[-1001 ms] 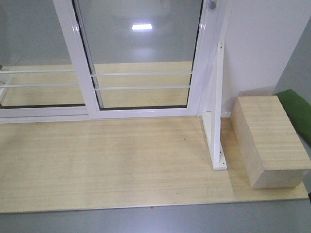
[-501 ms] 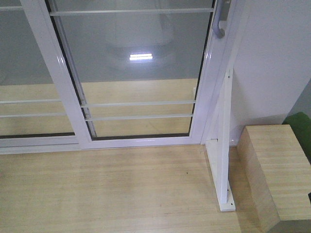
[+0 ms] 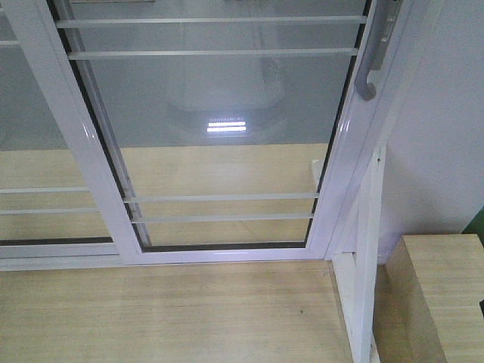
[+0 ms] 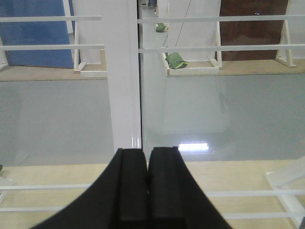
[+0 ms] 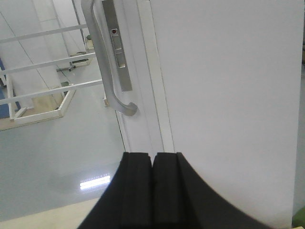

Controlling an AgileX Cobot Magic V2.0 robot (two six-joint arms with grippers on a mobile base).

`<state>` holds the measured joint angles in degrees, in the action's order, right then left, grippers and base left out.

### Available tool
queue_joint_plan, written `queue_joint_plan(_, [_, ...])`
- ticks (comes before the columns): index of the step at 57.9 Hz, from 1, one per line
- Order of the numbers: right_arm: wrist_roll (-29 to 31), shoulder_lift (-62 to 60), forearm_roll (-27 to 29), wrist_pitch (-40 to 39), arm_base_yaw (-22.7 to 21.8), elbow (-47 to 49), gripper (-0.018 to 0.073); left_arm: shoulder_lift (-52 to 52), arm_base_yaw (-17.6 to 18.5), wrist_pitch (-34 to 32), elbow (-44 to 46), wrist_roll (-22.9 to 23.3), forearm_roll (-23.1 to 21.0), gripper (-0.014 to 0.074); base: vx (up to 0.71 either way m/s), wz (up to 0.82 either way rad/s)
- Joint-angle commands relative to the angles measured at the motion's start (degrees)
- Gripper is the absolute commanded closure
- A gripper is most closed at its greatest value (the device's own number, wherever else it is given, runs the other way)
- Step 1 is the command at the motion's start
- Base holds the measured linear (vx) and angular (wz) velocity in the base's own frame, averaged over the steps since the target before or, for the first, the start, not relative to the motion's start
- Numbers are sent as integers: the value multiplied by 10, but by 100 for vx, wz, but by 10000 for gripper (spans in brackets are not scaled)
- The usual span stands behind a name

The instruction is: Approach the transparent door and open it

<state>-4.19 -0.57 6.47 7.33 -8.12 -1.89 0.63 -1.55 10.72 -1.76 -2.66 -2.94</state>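
Filling the front view, the transparent door [image 3: 227,136] stands closed against the right-hand wall [image 3: 446,136], grey handle [image 5: 102,62] on its right stile. The right claw [image 5: 152,160], clenched and empty, hangs well short of it; best release it, hook the bar, then slide leftward. The left claw [image 4: 147,152] is clenched too.

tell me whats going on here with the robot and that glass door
A two-armed mobile robot faces the transparent door from close up. Neither hand is touching it: the left hand and the right hand are both shut and empty. The right hand points toward the curved grey handle on the door's right stile, with a clear gap between them. The door looks closed, so the opening has not started.
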Motion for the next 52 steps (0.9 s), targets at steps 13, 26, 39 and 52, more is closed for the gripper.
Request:
queue_joint_plan(13, [1, -9, -1, -48, 1, -1, 565, 8, 2, -45, -9, 4, -4, 530, 19, 0])
queue_joint_plan(26, [1, -9, 0, -48, 1, -1, 565, 8, 2, -45, -9, 4, -4, 530, 12, -2])
queue_joint_plan(39, [1, 2, -1, -50, 1, 0, 565, 7, 1, -43, -9, 4, -4, 530, 6, 3])
queue_joint_plan(52, [1, 4, -1, -41, 0, 0, 565, 8, -1, -41, -9, 4, -4, 530, 0, -1])
